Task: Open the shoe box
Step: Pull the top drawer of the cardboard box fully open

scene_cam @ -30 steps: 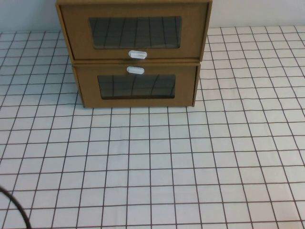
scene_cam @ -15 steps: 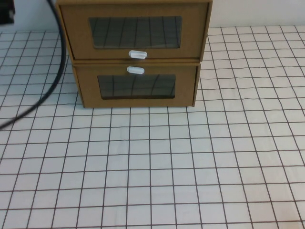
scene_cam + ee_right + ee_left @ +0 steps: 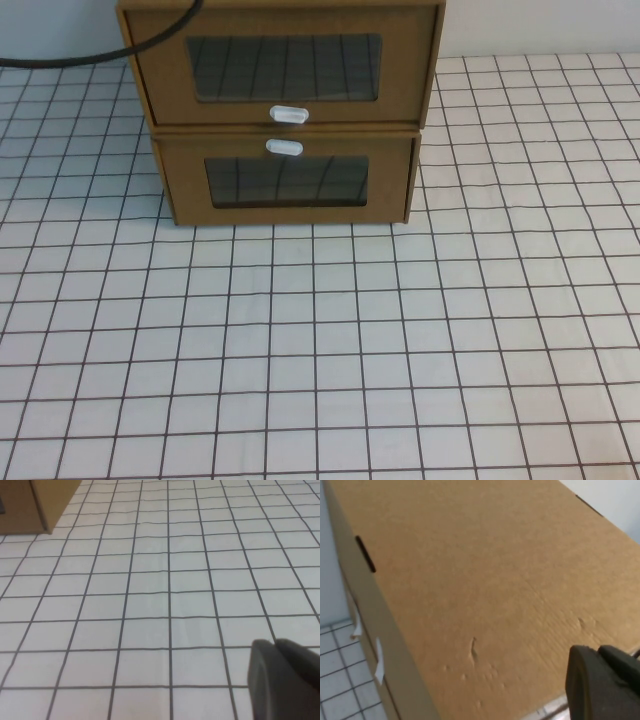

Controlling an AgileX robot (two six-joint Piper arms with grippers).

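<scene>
Two grippers, left (image 3: 601,686) above box (image 3: 470,575) (right (image 3: 283,680), table (image 3: 150,580))

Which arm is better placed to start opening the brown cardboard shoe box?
Left, most likely. The left tool hovers directly over the top of the brown cardboard shoe box, with its white handles in view. The right tool, shut, sits over the white gridded table, away from the box.

The high camera looked down from the robot's side across the counter (image 3: 320,350) toward the stacked boxes (image 3: 340,115) at the back. The left wrist camera hung close over the box top (image 3: 485,580); the right one skimmed the counter, sharing a box corner (image 3: 35,505) with the high view.
</scene>
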